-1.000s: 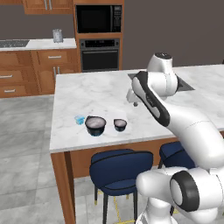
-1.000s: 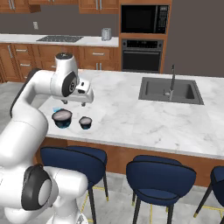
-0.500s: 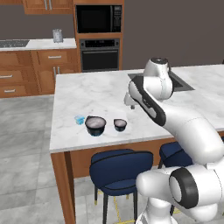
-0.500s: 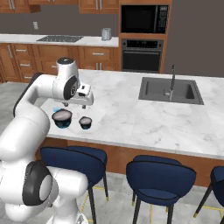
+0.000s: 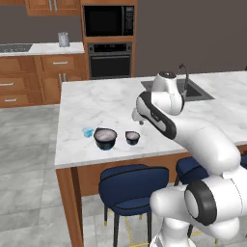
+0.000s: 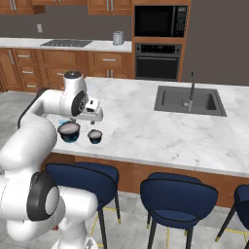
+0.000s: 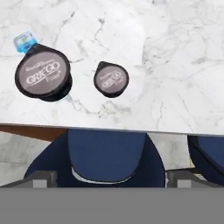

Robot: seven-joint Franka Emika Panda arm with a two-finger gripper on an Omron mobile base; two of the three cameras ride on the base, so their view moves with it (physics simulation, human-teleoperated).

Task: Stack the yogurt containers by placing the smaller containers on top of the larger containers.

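Three yogurt containers stand near the front edge of the marble island. The widest dark tub (image 5: 105, 138) (image 6: 69, 132) (image 7: 43, 72) has a pale grey top with lettering. To its right, apart from it, sits the small dark tub (image 5: 132, 138) (image 6: 95, 136) (image 7: 111, 78). The tiny light-blue cup (image 5: 87, 132) (image 6: 62, 122) (image 7: 25, 41) stands just behind the wide tub on the other side. My gripper (image 5: 140, 119) (image 6: 90, 118) (image 7: 111, 177) hangs open above the counter, over and slightly behind the small dark tub, with nothing between its fingers.
A sink with a tap (image 5: 185, 89) (image 6: 189, 99) is set into the island's far right. Blue stools (image 5: 132, 185) (image 6: 177, 194) (image 7: 109, 153) stand under the front edge. An oven (image 5: 110, 60) and cabinets line the back wall.
The hand has come slightly down and toward the island's front edge, nearer the small dark tub. The three containers have stayed in place and the jaws have stayed wide.
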